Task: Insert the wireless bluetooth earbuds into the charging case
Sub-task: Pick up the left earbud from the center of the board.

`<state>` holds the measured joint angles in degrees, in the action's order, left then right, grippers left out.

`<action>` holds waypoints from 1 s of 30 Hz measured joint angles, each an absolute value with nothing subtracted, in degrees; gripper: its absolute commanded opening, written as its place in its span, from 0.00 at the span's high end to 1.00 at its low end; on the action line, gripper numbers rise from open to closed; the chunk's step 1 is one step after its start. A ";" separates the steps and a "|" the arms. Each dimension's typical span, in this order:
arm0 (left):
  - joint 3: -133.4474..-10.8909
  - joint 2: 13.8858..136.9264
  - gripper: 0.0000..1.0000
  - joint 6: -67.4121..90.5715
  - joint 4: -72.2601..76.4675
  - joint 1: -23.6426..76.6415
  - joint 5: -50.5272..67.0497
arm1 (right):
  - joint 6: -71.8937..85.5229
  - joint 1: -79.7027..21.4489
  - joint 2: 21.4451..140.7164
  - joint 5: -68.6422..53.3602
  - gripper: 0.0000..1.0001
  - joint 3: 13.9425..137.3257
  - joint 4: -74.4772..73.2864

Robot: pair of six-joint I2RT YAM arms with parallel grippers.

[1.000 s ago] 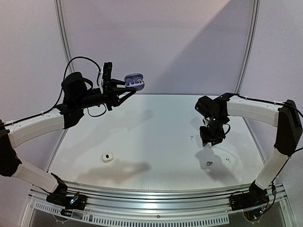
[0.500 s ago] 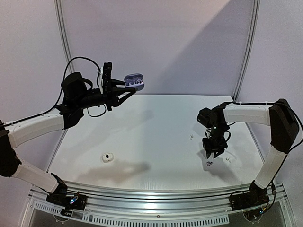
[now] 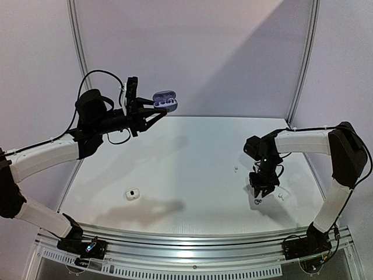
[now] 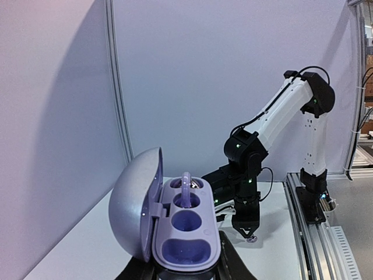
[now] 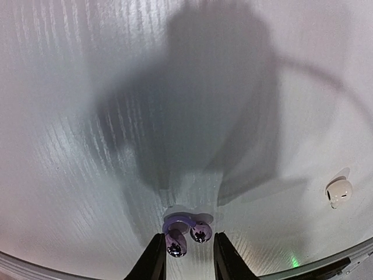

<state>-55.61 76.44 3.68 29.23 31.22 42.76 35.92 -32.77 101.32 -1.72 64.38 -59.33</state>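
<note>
My left gripper (image 3: 152,111) is raised high at the back left, shut on an open purple charging case (image 3: 165,100). In the left wrist view the case (image 4: 185,233) has its lid (image 4: 137,204) swung left and one purple earbud (image 4: 186,189) standing in a far slot. The near slots are empty. My right gripper (image 3: 262,191) is low over the table at the right, open. In the right wrist view its fingertips (image 5: 154,259) straddle a dark purple earbud (image 5: 185,233) lying on the table, seen from above too (image 3: 257,202). I cannot tell if they touch it.
A white earbud (image 5: 339,191) lies just right of my right gripper, also in the top view (image 3: 280,197). Another white earbud (image 3: 235,169) lies left of that arm. A small white case (image 3: 132,194) sits at the front left of the white table (image 3: 186,157).
My right gripper has come down and moved forward-right until it straddles the dark purple earbud. My left arm and the case have not moved.
</note>
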 measured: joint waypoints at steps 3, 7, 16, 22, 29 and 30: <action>-55.61 76.44 1.00 3.68 29.23 31.22 42.76 | 36.10 -31.75 101.32 -1.72 0.76 64.38 -58.87; -55.61 76.44 1.00 3.68 29.23 31.20 42.76 | 36.12 -31.31 101.32 -1.72 0.76 64.27 -58.81; -55.61 76.44 1.00 3.68 29.19 31.05 42.70 | 36.10 -31.31 101.21 -2.04 0.79 61.71 -58.65; -55.61 76.44 1.00 3.68 28.93 31.05 42.70 | 36.07 -31.31 101.21 -3.36 0.80 61.14 -57.65; -55.61 76.44 1.00 3.68 28.36 30.96 42.63 | 36.05 -31.31 101.21 -5.15 0.81 60.88 -57.14; -55.61 76.44 1.00 3.66 28.36 30.96 42.65 | 36.05 -31.31 101.21 -5.30 0.81 60.71 -57.12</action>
